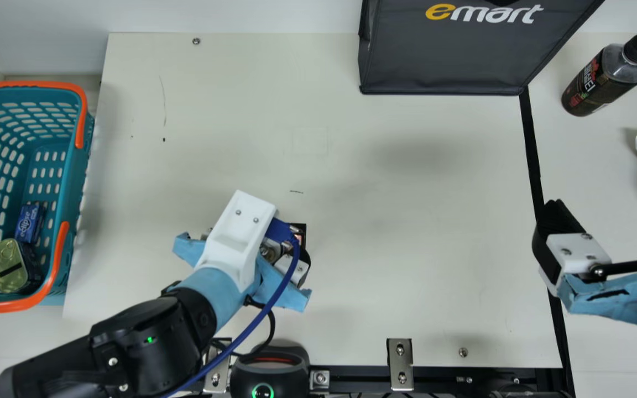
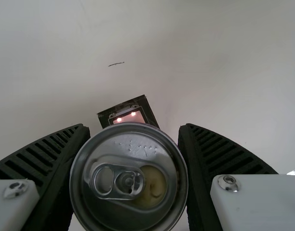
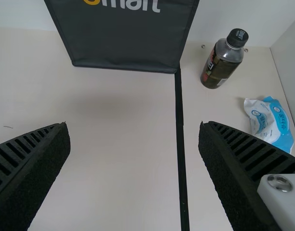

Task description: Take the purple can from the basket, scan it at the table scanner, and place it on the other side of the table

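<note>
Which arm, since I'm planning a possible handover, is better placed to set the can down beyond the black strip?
Right, probably: the right gripper hangs open by the strip, near the bottle. The left gripper holds the can at the scanner, farther off, so a handover must come first.

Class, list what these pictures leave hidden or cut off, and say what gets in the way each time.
Side and colour of the can: blocked by its own top in the left wrist view, by the left arm in the main view.
Part of the scanner: behind the can, left wrist view.
Left end of the basket: main view's left edge.
Top of the dark bag: top edge, main and right wrist views.
</note>
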Tool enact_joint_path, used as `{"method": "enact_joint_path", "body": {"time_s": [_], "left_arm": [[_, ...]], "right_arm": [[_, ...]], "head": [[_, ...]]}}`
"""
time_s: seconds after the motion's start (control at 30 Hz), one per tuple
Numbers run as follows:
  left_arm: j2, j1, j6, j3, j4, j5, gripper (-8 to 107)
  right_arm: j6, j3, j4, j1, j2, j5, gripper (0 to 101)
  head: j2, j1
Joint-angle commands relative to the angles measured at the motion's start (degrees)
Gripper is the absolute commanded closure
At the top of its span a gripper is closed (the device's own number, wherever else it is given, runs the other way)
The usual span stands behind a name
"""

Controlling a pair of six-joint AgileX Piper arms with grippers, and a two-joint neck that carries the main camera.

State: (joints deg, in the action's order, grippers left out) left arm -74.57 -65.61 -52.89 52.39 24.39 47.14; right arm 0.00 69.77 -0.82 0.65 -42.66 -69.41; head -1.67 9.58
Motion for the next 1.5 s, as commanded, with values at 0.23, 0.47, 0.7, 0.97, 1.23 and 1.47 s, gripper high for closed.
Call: {"method": "enact_joint_path", "body": {"time_s": [0.23,0.47,0.7,0.97,1.23,1.47], "left_arm": [[-1.8,1.1,3.6,1.5,-1.6,-2.6,107],[-5.7,2.8,9.5,4.5,-4.8,-5.3,107],[-11.0,5.3,16.5,9.2,-8.6,-7.5,107],[-17.4,7.5,23.9,15.6,-12.6,-8.5,107],[-23.0,8.6,28.7,22.2,-14.8,-7.8,107],[-26.7,8.9,30.7,26.7,-15.6,-7.3,94]], "right_arm": [[0.0,0.0,0.0,0.0,0.0,0.0,6],[0.0,0.0,0.0,0.0,0.0,0.0,6],[0.0,0.0,0.0,0.0,0.0,0.0,6],[0.0,0.0,0.0,0.0,0.0,0.0,6],[0.0,0.0,0.0,0.0,0.0,0.0,6],[0.0,0.0,0.0,0.0,0.0,0.0,6]], "head": [[0.1,-1.7],[0.1,-1.7],[0.1,-1.7],[0.1,-1.7],[0.1,-1.7],[0.1,-1.7]]}}
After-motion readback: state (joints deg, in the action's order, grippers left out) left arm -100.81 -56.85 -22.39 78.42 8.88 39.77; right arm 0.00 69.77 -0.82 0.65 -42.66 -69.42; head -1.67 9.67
